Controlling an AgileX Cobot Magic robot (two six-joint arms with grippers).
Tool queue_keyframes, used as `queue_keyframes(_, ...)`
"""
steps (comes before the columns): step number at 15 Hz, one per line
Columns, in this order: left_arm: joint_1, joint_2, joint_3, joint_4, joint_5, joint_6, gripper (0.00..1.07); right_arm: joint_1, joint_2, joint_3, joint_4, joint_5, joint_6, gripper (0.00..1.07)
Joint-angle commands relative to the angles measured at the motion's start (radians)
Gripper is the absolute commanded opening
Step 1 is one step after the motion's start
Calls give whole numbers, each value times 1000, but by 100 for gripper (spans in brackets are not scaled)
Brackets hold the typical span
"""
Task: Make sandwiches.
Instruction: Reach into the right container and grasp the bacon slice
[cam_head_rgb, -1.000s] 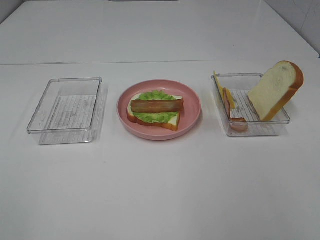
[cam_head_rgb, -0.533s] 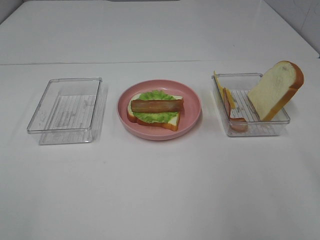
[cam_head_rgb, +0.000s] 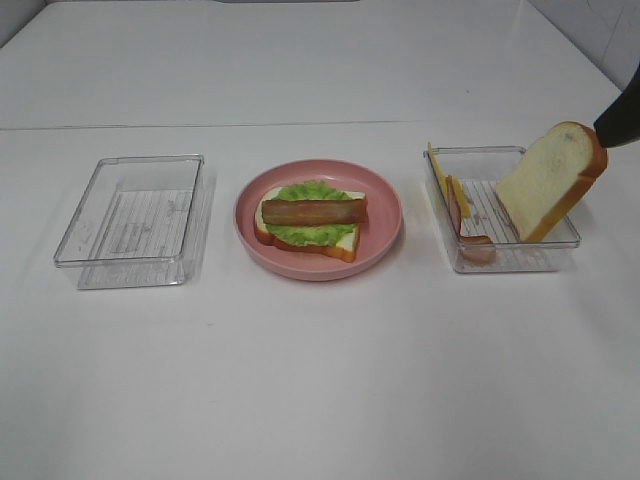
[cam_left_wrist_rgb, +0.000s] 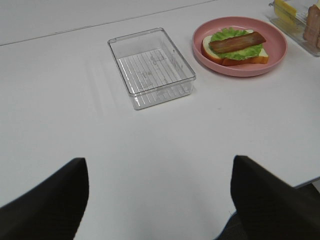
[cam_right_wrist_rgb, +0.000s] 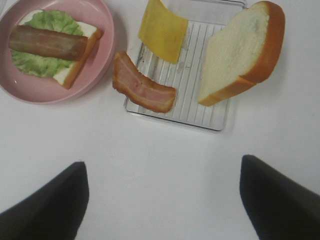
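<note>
Over the white table, left gripper and right gripper hang with jaws spread wide, gripping nothing. Between two clear plastic trays, the round pink plate carries the sandwich stack. The right tray holds a white bread slice, brown bacon strip and yellow cheese.

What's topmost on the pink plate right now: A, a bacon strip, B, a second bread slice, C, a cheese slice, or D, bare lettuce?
A: a bacon strip lies across the lettuce on the pink plate, while the cheese slice and the second bread slice rest in the clear tray.
</note>
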Motion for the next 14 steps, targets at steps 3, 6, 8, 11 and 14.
queue_keyframes(3,1,-20,4,-7,-17,-5,74,43,164,-144,-7,57,-45,70)
queue_keyframes(6,1,-20,4,-7,-17,-5,74,162,277,-245,-44,57,-15,67)
queue_keyframes(8,1,-20,4,-7,-17,-5,74,221,377,-339,-52,74,103,67)
queue_keyframes(11,1,-20,4,-7,-17,-5,74,289,559,-508,-68,179,258,64)
queue_keyframes(14,1,-20,4,-7,-17,-5,74,289,664,-576,-92,277,345,64)
